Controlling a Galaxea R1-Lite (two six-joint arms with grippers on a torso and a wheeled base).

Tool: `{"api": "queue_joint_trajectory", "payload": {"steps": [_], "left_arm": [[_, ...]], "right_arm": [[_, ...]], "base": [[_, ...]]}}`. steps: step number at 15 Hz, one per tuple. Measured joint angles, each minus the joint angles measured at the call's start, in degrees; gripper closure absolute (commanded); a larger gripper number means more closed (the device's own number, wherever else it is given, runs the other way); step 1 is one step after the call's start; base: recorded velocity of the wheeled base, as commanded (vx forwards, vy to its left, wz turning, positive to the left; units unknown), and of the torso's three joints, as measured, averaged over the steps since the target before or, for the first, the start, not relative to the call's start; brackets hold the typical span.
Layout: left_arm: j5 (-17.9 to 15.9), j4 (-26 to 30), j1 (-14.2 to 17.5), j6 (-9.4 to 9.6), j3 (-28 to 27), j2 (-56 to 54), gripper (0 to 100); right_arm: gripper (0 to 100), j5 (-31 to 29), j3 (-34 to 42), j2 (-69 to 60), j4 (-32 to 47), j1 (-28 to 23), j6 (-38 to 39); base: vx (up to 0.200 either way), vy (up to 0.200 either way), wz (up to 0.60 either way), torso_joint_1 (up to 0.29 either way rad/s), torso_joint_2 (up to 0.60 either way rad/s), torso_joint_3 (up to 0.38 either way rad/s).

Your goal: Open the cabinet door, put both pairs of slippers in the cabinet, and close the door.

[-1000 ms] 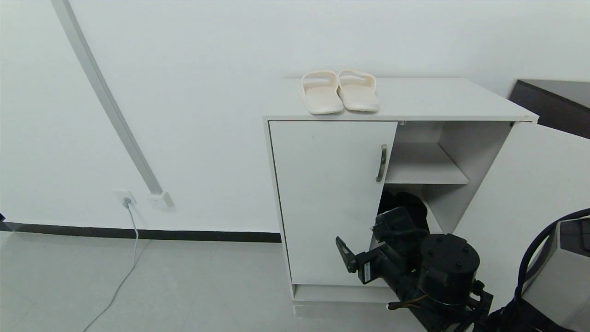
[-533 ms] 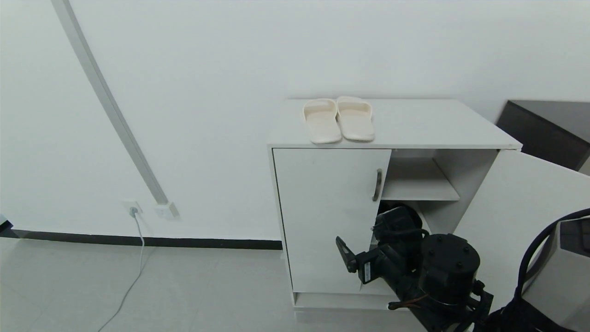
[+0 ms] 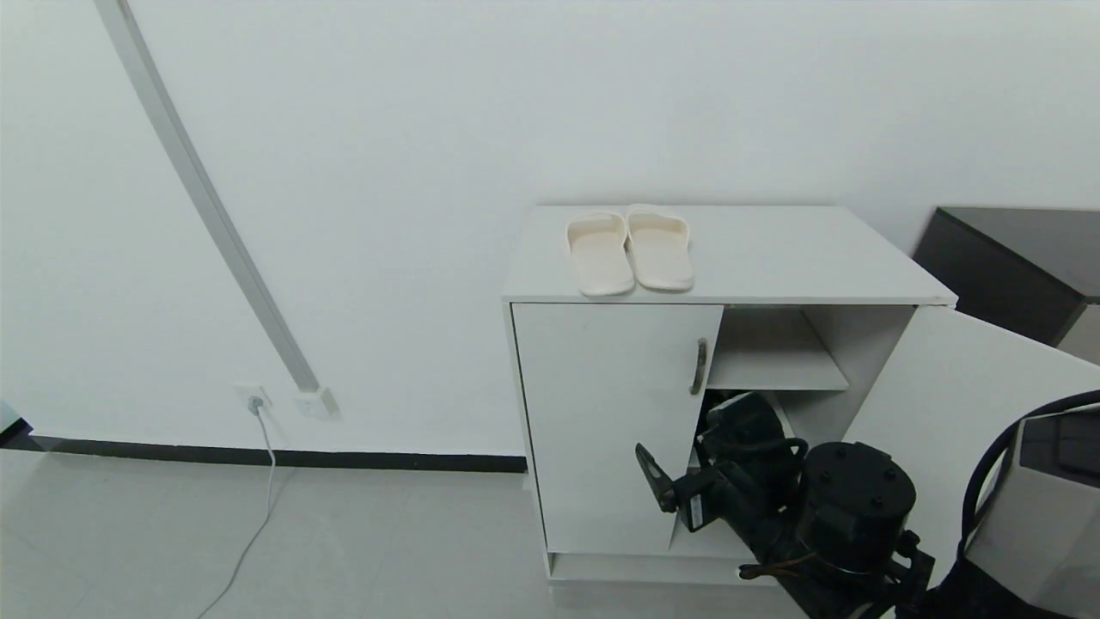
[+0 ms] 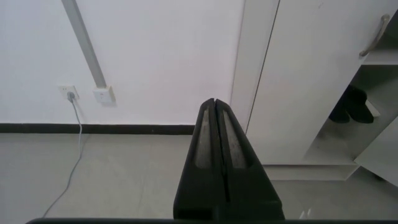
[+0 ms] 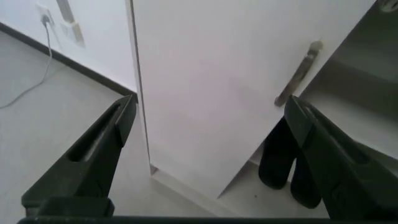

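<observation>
Bright, even light; soft shadows

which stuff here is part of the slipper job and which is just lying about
Part of the job:
- cream slippers on the cabinet top
- black slippers inside the cabinet
- cabinet
- its open door

Just there:
- wall socket
- slanted wall conduit
- dark furniture at the right

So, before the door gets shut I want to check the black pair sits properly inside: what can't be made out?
Head view: the right arm hides the lower compartment and the black slippers in it.
Right wrist view: a finger of the right gripper covers part of one black slipper.
Left wrist view: the black slippers are too small and dark to tell how they lie.
</observation>
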Motion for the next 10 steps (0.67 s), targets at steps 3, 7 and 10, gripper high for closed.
{"api": "queue_joint_trajectory", "payload": {"steps": [3, 7, 10], "left_arm": [[0.02, 0.0, 0.0, 0.27, 0.0, 0.0, 100], [0.0, -0.02, 0.0, 0.29, 0.0, -0.02, 100], [0.02, -0.05, 0.0, 0.18, 0.0, -0.02, 100]], "right_arm": [[0, -2.44, -6.8, -0.35, 15.65, -0.27, 5.95], [0, -7.34, -21.55, -5.86, 43.3, 0.37, 15.65], [0, -9.48, -32.49, -9.03, 52.86, 0.8, 17.24]], "base": [[0.0, 0.0, 0.0, 0.0, 0.0, 0.0], [0.0, 0.0, 0.0, 0.0, 0.0, 0.0], [0.0, 0.0, 0.0, 0.0, 0.0, 0.0]]}}
